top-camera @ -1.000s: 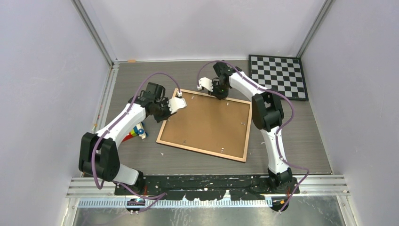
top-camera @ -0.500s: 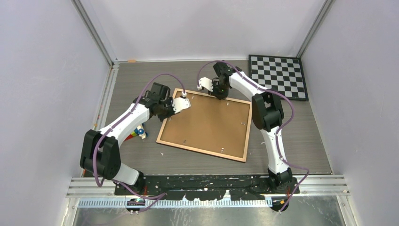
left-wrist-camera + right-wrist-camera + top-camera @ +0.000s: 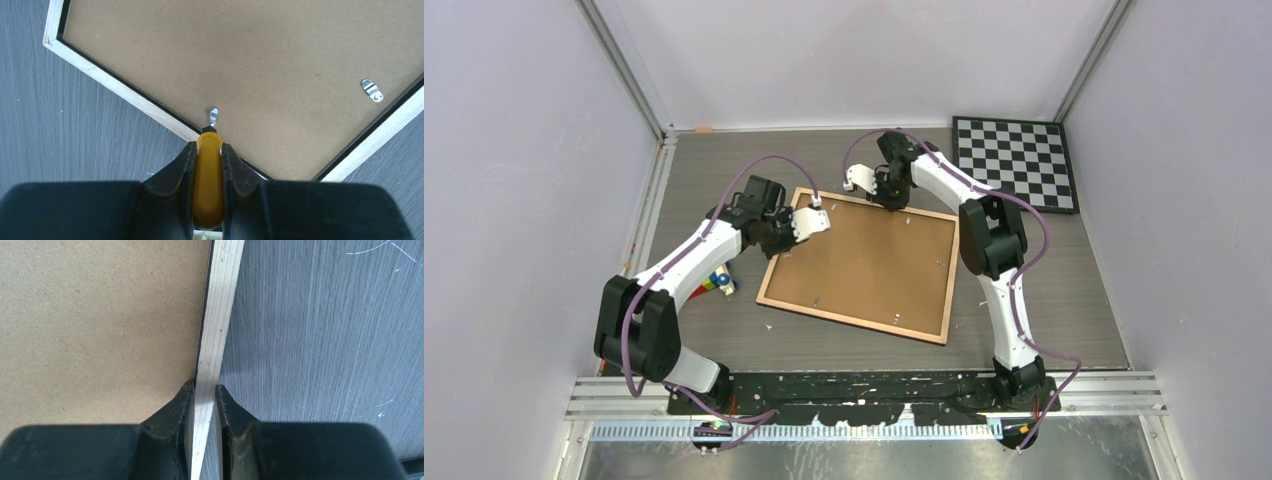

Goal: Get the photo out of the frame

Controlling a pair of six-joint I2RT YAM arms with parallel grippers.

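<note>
You have the frame point(image 3: 849, 319) lying face down near the middle of the table point(image 3: 1074, 300), slightly askew. Its brown board point(image 3: 864, 260) faces up inside the pale wood rim point(image 3: 220, 315). Your left claw point(image 3: 206, 146) is clamped on a yellow tool point(image 3: 208, 190), whose tip sits right at a small metal tab point(image 3: 212, 117) on the board, at the frame's left side, about midway along. Another tab point(image 3: 372, 90) sits by the adjoining side. Your right claw point(image 3: 204, 387) pinches the rim at the far side, one finger over the board, the other over the table. A checkered board point(image 3: 1016, 160) lies in the far-right corner, apart from the frame.
</note>
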